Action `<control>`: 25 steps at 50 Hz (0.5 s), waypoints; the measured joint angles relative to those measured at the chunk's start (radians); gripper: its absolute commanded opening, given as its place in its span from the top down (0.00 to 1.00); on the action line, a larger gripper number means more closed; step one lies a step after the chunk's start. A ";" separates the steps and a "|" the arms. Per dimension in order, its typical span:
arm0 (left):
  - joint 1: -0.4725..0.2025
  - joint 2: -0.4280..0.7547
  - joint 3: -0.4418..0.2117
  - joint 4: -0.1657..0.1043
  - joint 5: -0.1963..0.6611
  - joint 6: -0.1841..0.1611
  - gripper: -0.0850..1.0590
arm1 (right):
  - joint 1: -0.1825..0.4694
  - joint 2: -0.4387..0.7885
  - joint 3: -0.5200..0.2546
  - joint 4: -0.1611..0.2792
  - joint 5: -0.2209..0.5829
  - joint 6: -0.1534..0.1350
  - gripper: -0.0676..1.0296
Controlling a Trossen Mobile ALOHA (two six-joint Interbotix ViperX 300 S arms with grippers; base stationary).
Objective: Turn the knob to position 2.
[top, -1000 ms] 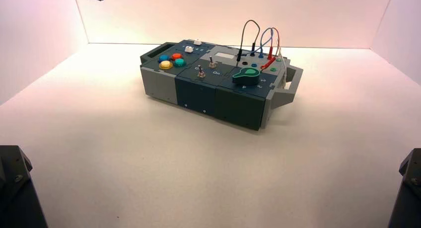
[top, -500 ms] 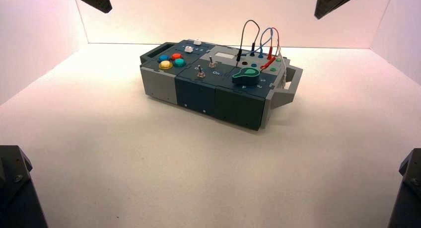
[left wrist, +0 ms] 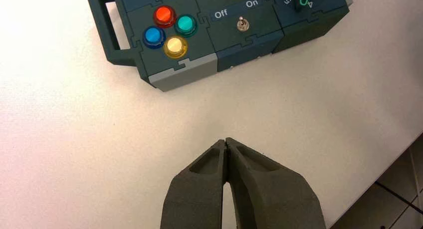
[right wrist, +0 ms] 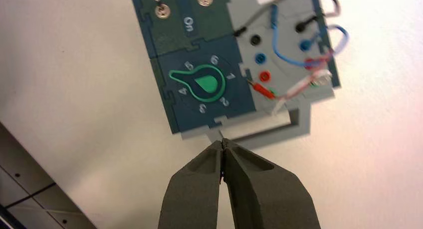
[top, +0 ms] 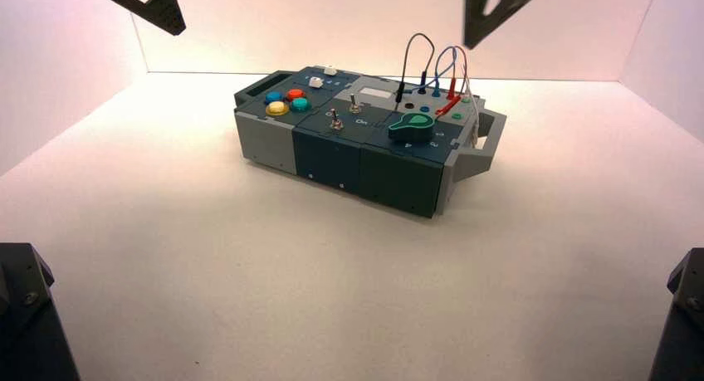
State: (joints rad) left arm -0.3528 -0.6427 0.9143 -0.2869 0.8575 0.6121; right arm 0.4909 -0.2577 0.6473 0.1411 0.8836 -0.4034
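White numerals 1 to 6 ring the teal knob (right wrist: pixel 203 83), its pointer lying between 4 and 5 and the 2 (right wrist: pixel 225 102) opposite, "On" printed by the toggles, while the right claw (right wrist: pixel 221 145) hangs pressed together over the box's handle end, touching nothing, and the left claw (left wrist: pixel 227 144), likewise closed, hovers over bare worktop (left wrist: pixel 90 139).

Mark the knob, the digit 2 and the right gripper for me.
knob (right wrist: pixel 205 84), right wrist view, on its round top.
digit 2 (right wrist: pixel 225 102), right wrist view, on the numeral.
right gripper (right wrist: pixel 222 143), right wrist view, at its tips.
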 measured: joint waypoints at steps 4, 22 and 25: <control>0.000 0.000 0.000 0.000 0.000 0.000 0.95 | 0.009 0.038 -0.017 0.000 -0.023 -0.002 0.96; -0.031 0.000 0.000 0.000 0.017 0.051 0.95 | 0.026 0.160 -0.055 0.002 -0.098 -0.052 0.96; -0.051 0.000 0.000 -0.002 0.021 0.061 0.95 | 0.026 0.173 -0.063 0.002 -0.100 -0.063 0.96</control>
State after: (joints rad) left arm -0.4034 -0.6427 0.9143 -0.2884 0.8790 0.6734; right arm 0.5170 -0.0844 0.5844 0.1427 0.7839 -0.4663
